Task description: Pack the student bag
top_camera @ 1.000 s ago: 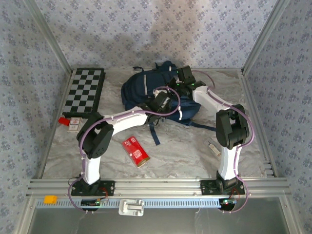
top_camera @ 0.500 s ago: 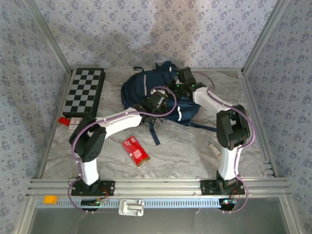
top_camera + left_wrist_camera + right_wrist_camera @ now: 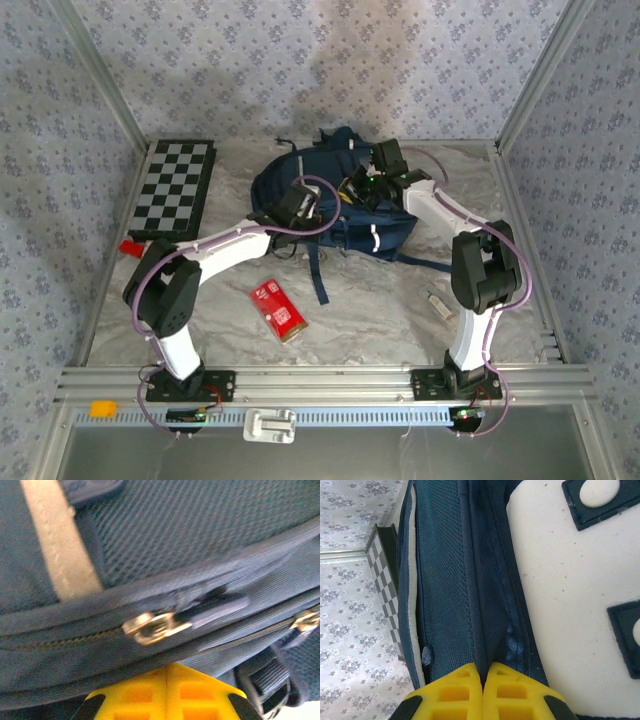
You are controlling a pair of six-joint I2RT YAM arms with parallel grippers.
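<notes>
The student bag (image 3: pixel 335 205), navy with a thin white stripe, lies at the back middle of the table. My left gripper (image 3: pixel 300 207) rests on its left part. Close up, the left gripper (image 3: pixel 167 669) is shut, its yellow fingertips pressed against the navy fabric just below a brass zipper slider (image 3: pixel 149 627) with a dark pull tab (image 3: pixel 217 606). My right gripper (image 3: pixel 366 186) is at the bag's upper right. In the wrist view, the right gripper (image 3: pixel 482 669) is shut on a fold of the bag's navy mesh (image 3: pixel 445 580) beside a white patch (image 3: pixel 560 580).
A folded chessboard (image 3: pixel 175 185) lies at the back left, with a small red item (image 3: pixel 130 247) at its near end. A red packet (image 3: pixel 278 310) sits front centre and a small pale stick (image 3: pixel 437 303) at the right. Bag straps (image 3: pixel 318 275) trail forward.
My left gripper has slid left along the bag and closed fully. The bag has shifted slightly to the right. The right gripper has stayed shut, moving slightly.
</notes>
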